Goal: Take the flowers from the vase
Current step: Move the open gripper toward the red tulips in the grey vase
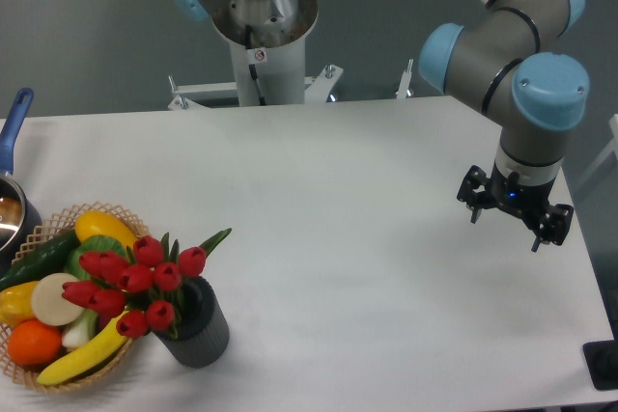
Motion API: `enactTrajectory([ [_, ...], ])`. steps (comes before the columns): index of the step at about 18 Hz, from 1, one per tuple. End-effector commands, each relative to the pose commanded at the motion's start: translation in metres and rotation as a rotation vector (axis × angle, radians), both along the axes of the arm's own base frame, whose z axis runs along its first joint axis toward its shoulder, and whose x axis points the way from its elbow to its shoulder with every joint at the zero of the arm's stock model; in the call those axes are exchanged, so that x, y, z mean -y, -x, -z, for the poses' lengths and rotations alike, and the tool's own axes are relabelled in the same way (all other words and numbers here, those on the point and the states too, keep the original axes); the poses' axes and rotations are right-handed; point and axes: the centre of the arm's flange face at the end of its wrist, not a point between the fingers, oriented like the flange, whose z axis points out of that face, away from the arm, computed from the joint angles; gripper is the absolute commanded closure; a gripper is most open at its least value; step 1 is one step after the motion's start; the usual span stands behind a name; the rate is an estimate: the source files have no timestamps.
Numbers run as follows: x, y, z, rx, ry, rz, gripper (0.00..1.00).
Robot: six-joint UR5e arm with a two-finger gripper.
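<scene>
Two fingers of the gripper [514,223] are seen spread apart with nothing held between them, hanging over the bare right part of the table [367,200]. The flowers [135,282] are found well apart from it, near the front left corner, their stems seated in the vase [198,327] and their red heads leaning left over the wicker basket [58,373] of fruit and vegetables just beside it. No part of the task is judged done: approach, grasp and lift are all left.
</scene>
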Motion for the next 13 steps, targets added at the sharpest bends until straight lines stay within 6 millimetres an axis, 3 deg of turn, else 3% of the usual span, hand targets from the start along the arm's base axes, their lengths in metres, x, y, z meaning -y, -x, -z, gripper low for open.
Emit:
enactTrajectory([
  [8, -0.005, -0.019, 0.009, 0.061, -0.087, -0.031, 0.00],
  [11, -0.002, -0.019, -0.006, 0.066, -0.167, -0.054, 0.00],
  [13, -0.008, -0.022, -0.004, 0.068, -0.229, -0.038, 0.00],
])
